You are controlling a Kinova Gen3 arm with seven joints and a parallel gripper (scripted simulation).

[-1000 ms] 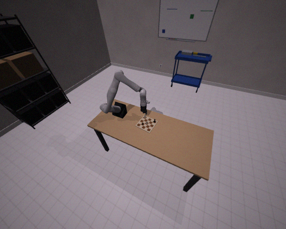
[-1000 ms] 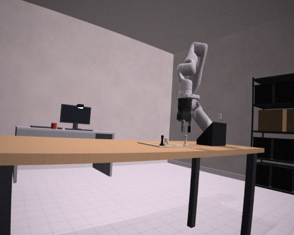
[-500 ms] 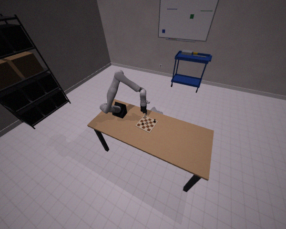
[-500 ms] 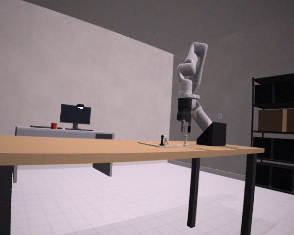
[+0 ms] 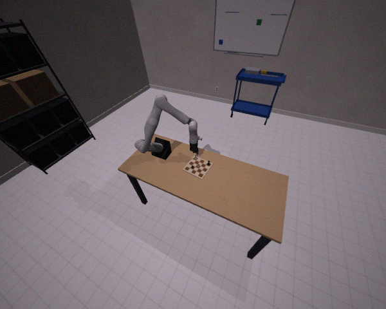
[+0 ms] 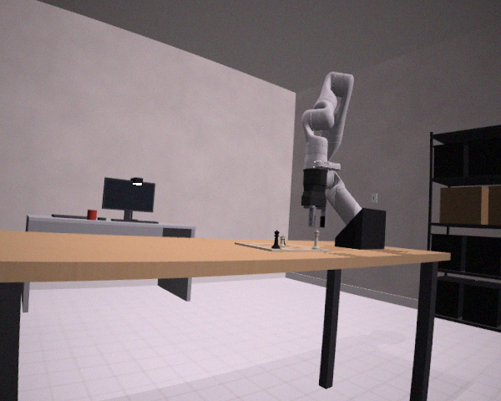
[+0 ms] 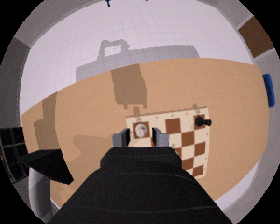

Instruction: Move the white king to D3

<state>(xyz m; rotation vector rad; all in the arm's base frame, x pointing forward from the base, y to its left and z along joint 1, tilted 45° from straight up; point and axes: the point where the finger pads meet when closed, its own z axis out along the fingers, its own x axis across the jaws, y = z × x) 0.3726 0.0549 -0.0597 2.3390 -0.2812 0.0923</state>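
Fingers: spread, nothing between them; the gripper (image 6: 316, 221) hangs straight down above the white king (image 6: 316, 239), with a clear gap under the fingertips in the exterior view. In the wrist view the two fingers flank the king's top (image 7: 140, 130) without touching it.
King: upright on the board (image 5: 199, 172), on a square in the corner nearest the arm's base (the edge letters and digits are too small to read, so the square's name cannot be told).
Other pieces: a black piece (image 6: 276, 239) stands upright toward the board's far side from the king, with a small pale piece (image 6: 282, 241) a couple of squares from it; in the top view a second dark piece (image 5: 208, 163) shows near another edge.
Board: flat on the table (image 5: 239, 196), near the end where the arm is mounted.
Arm: its grey links rise from a black base block (image 6: 362, 234) at the table's end, fold over and come down to the wrist.
Farther off: a desk with a monitor (image 6: 128, 195) and a red cup (image 6: 91, 214); a dark rack (image 6: 475, 224) holding boxes; a blue cart (image 5: 258, 91); a whiteboard (image 5: 253, 26) on the wall.
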